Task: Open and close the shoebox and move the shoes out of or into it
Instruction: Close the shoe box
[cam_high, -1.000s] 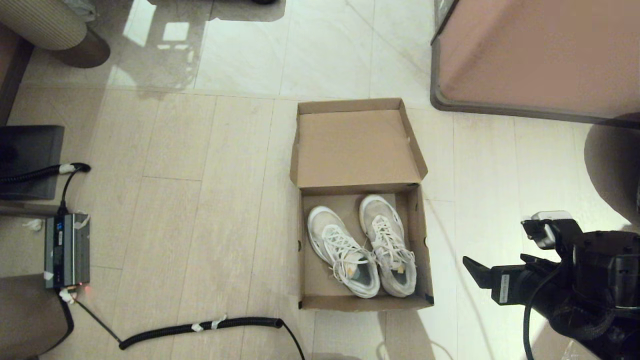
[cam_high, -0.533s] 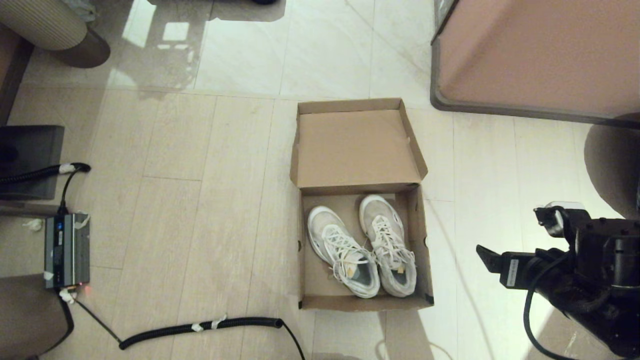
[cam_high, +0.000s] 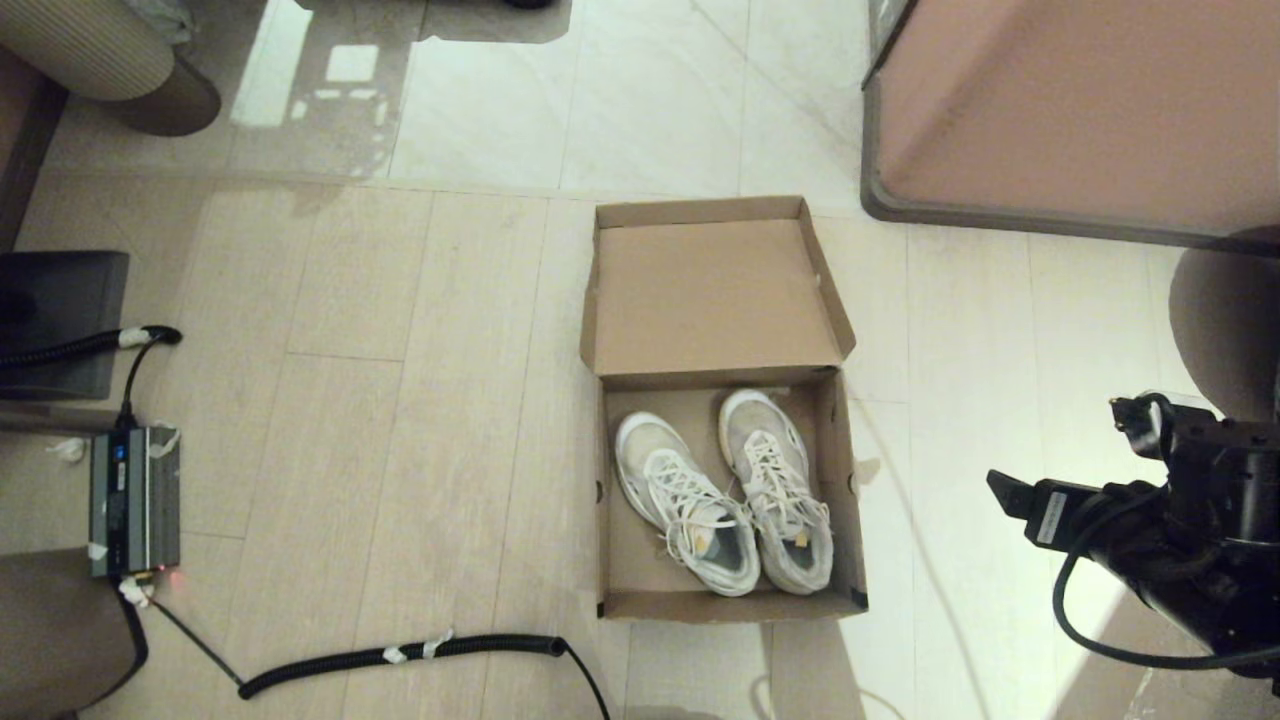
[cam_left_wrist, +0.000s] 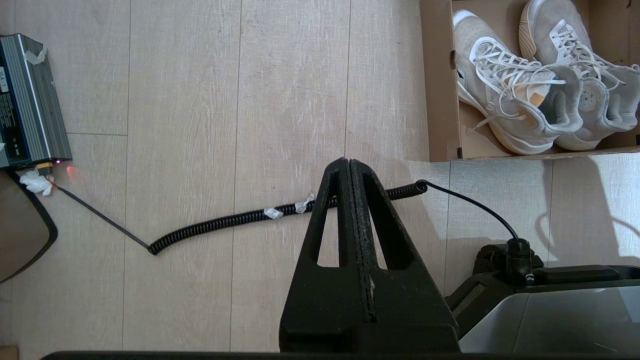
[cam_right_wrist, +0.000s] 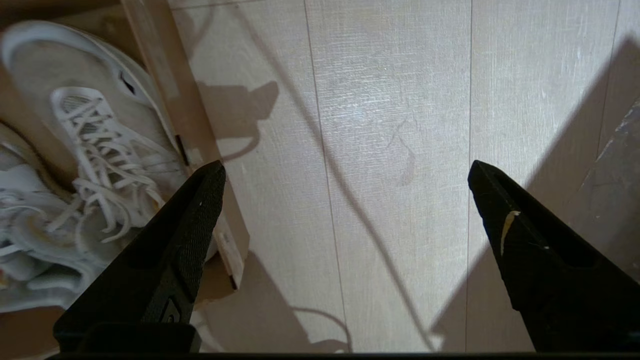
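Basically two risks. Shoebox (cam_high: 722, 410) sits on the floor (cam_high: 420, 400) mid-scene, lid flap thrown back to the far side, both shoes (cam_high: 728, 492) inside side by side, toes far, heels near. If closing is next, my guess is the thin cardboard flap folds or buckles under an off-centre push rather than swinging on its hinge, and a light box on smooth tile and plank flooring would likely skate. If lifting shoes out is next, the loose laces could snag a finger and drag the second shoe along; the soft mesh upper probably gives under a pinch.

Right gripper (cam_right_wrist: 345, 170) is right of the box, off its near-right corner, fingers spread wide, holding nothing. Left gripper (cam_left_wrist: 350, 165) hangs over the floor near-left of the box, fingers pressed together, empty.

Coiled black cable (cam_high: 400, 655) runs along the near floor up to the box's near-left corner: a left-side approach could hook it.

Box: matte brown cardboard, rectangular. Shoes: white, rounded toes, grey linings.
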